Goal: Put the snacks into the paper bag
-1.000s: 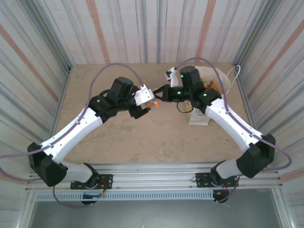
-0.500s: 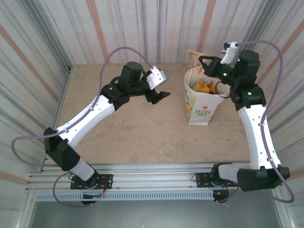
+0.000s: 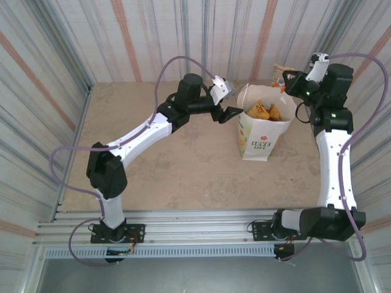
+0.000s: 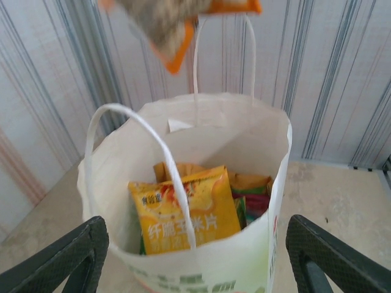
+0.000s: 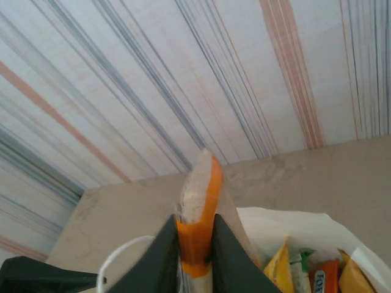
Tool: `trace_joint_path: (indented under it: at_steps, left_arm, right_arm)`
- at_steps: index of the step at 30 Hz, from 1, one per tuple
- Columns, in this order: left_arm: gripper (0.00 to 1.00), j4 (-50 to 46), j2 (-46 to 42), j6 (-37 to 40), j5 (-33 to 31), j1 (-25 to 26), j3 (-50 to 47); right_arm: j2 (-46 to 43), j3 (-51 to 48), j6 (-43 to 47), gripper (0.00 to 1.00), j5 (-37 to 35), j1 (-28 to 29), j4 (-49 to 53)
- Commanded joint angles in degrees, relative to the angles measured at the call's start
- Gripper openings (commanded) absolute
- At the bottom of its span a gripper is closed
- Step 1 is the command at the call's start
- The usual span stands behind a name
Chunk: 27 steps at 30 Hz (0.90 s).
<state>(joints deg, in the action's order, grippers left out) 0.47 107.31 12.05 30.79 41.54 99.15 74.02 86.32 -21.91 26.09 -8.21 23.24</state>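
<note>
Right end effector (image 5: 194, 223) has lifted above paper bag (image 3: 256, 137), pinching orange packet (image 5: 198, 189)

A robot lab booth: striped walls (image 3: 153, 36) close in a beige table (image 3: 183, 177) edged with aluminium rails (image 3: 195, 221).

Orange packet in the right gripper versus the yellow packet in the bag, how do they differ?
The orange packet is pinched in the right gripper above the paper bag; the yellow packet already lies inside it. The orange packet is pale with orange edges; the yellow packet is bright yellow with lettering. Both are flat, glossy snack packets.
</note>
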Motion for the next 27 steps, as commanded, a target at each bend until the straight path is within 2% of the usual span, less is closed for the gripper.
trace_joint_path:
  at_steps: [1, 4, 6, 10, 17, 18, 20, 23, 25, 27]
  left_arm:
    - [0.78, 5.55, 1.51, -4.19, 2.60, 0.37, 3.75]
    - [0.76, 7.37, 2.91, -6.43, 2.79, 0.56, 4.36]
    - [0.74, 8.04, 3.88, -7.33, 2.88, 0.65, 4.97]
    - [0.71, 8.36, 6.12, -9.30, 2.63, 0.70, 7.00]
    - [0.60, 7.71, 9.27, -11.43, 2.53, 0.65, 10.31]
    - [0.56, 7.64, 9.45, -11.81, 2.53, 0.62, 10.66]
    - [0.41, 7.19, 9.59, -12.16, 2.44, 0.65, 11.16]
    - [0.09, 7.51, 9.24, -12.16, 2.26, 0.65, 11.01]
    - [0.01, 7.44, 8.91, -11.84, 2.51, 0.64, 11.07]
    - [0.00, 7.44, 8.63, -11.79, 2.68, 0.65, 11.06]
  right_arm:
    - [3.10, 3.65, 2.93, 0.37, 2.69, -1.18, 4.66]
    - [3.12, 5.76, 3.72, 0.47, 2.06, -2.25, 6.24]
    - [2.26, 6.26, 3.72, 0.50, 1.59, -3.56, 6.28]
    - [0.38, 6.77, 3.02, 0.52, 1.37, -7.26, 6.20]
    - [-0.43, 5.81, 1.03, 0.53, 4.35, -12.66, 6.69]
    - [-0.24, 5.63, 0.91, 0.54, 4.94, -13.12, 7.25]
    - [0.66, 5.53, 1.11, 0.54, 5.82, -13.65, 8.85]
    - [1.96, 4.73, 2.06, 0.55, 5.66, -13.93, 10.33]
    - [3.19, 4.27, 2.40, 0.56, 6.88, -14.41, 10.41]
    - [5.24, 4.69, 2.40, 0.56, 8.72, -14.81, 11.22]
